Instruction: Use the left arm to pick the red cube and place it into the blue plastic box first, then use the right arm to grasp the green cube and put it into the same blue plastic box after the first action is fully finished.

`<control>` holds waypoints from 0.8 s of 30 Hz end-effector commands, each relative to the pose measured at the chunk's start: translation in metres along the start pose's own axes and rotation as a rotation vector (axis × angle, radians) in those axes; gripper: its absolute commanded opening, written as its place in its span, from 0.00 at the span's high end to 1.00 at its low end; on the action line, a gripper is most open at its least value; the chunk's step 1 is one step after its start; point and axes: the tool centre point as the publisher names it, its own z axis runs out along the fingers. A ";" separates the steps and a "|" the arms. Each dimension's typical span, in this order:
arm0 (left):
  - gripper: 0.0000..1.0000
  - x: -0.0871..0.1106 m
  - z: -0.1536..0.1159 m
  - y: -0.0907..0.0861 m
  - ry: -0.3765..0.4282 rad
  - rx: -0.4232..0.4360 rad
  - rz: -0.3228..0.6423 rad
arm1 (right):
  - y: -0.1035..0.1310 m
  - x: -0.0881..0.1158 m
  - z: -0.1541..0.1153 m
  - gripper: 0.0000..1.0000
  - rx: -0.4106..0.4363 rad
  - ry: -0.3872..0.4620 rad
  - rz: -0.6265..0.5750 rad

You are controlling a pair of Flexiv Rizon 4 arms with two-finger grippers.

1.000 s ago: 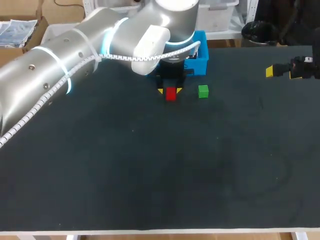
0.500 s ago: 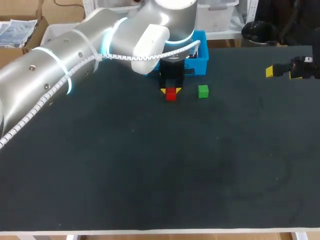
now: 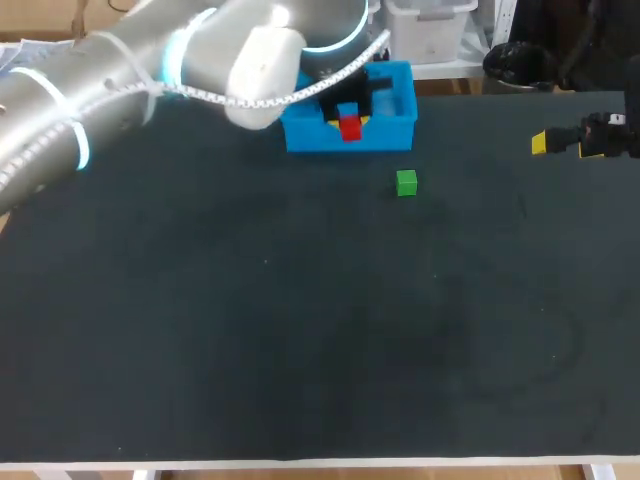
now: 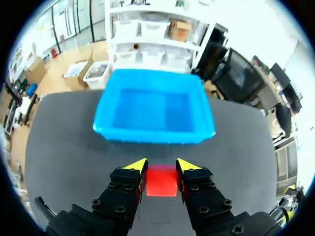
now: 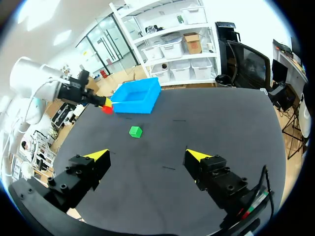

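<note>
My left gripper point(image 3: 350, 119) is shut on the red cube point(image 3: 349, 128) and holds it in the air, level with the blue plastic box point(image 3: 300, 138). In the left wrist view the red cube point(image 4: 161, 182) sits between the yellow tips of this gripper point(image 4: 161, 167), just short of the box's near wall point(image 4: 152, 133). The box looks empty inside. The green cube point(image 3: 405, 182) lies on the black table in front of the box. My right gripper point(image 3: 565, 146) hangs open at the far right; its own view has the green cube point(image 5: 135, 131) well ahead of its spread fingers point(image 5: 147, 155).
The dark tabletop point(image 3: 300, 330) stretches wide toward the front edge. The left arm point(image 3: 120, 70) comes in from the back left, along the table's rear edge. In the right wrist view the blue box point(image 5: 147, 104) stands beyond the green cube.
My left gripper closed on the red cube where it lay on the table, then lifted it and carried it back toward the blue box. The right arm and the green cube stayed put.
</note>
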 end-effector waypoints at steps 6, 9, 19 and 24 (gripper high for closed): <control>1.00 -0.033 -0.025 0.023 -0.160 0.150 0.001 | 0.000 0.000 0.000 0.00 0.000 0.000 0.000; 1.00 -0.050 -0.022 0.023 -0.173 0.143 0.029 | 0.000 0.000 0.000 0.00 0.000 0.000 0.000; 1.00 -0.083 0.005 0.019 -0.177 0.140 0.103 | 0.000 0.000 0.000 0.00 0.000 0.000 0.000; 1.00 -0.099 0.020 0.024 -0.184 0.108 0.125 | 0.000 0.000 0.000 0.00 0.000 0.000 0.000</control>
